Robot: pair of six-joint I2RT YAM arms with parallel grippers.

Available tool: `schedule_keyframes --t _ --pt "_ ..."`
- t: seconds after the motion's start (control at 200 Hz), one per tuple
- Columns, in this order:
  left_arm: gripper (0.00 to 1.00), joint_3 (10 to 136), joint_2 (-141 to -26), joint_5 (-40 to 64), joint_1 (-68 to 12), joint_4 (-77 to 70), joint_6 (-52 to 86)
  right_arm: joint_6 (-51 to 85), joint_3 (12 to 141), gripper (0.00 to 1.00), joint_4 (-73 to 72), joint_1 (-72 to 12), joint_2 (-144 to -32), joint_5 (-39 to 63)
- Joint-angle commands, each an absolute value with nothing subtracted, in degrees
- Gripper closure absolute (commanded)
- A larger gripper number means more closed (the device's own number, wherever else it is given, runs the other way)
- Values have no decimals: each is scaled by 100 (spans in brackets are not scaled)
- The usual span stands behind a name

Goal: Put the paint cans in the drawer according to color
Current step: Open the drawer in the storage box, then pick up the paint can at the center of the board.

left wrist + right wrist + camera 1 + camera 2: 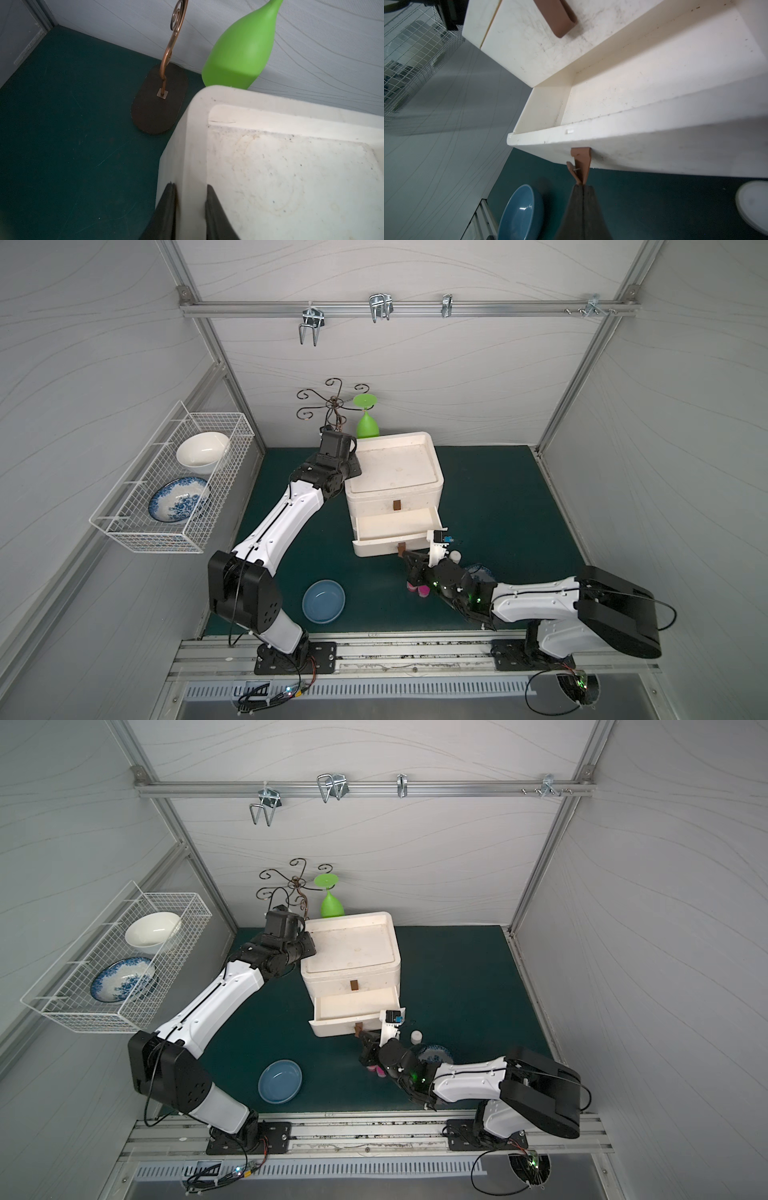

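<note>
Closest to the lens in the left wrist view, our left gripper (190, 207) is clamped on the top rim of the drawer unit (193, 145), one finger outside the wall, one inside the tray recess, bracing it. Next right, blue bowl (323, 600) on the mat, not involved. Then the drawer (395, 526), pulled partway out and empty. Our right gripper (582, 187) is pinched closed on its brown pull tab (581, 164). The magenta cans (417, 590) sit on the mat just under the right wrist, white can (456, 556) just beside it; orange ones we can't see. Step looks like opening the drawer: we'd pull straight along the slide, level, hold the brace firm so the unit doesn't skid, and mind the wrist sweeping the cans behind it
</note>
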State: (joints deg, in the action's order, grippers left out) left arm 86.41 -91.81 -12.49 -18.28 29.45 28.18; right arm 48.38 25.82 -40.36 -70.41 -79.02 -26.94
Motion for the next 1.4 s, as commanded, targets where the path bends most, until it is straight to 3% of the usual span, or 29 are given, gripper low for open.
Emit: schedule_keyframes --t 0.0,0.33,0.38,0.465,0.59,0.845,1.026,1.141,1.291,1.391 --pt "99 8907 -9683 -1088 -1805 2673 3747 4621 2584 100 -3526 -7088 -7651 -2336" --pt "98 9147 -10047 -1148 -1804 2721 3780 4643 2627 100 -3061 -6794 -7561 -2014" --pt "95 9141 -10074 -1134 -1802 2730 3779 4686 2768 79 -2713 -6635 -7635 -1837" --pt "91 9132 -10074 -1085 -1803 2748 3727 4612 2831 76 -2477 -6472 -7688 -1627" --pt "82 9099 -9973 -969 -1802 2747 3577 4351 2924 64 -1719 -6451 -7237 -1611" --pt "60 9126 -9740 -793 -1695 2803 3281 2981 3658 42 1289 -6443 -5726 -1637" --pt "50 9048 -9277 -516 -1565 2976 3015 2096 4246 41 2728 -6442 -5568 -1531" --pt "39 8984 -8771 -100 -1539 3184 2537 1788 4246 39 2826 -6468 -5879 -1059" --pt "35 8433 -7801 839 -1479 3213 2123 1739 4080 36 2700 -6578 -6303 -962" --pt "20 7650 -7070 1023 -1477 2697 2030 1746 4042 35 2630 -6653 -6679 -949"
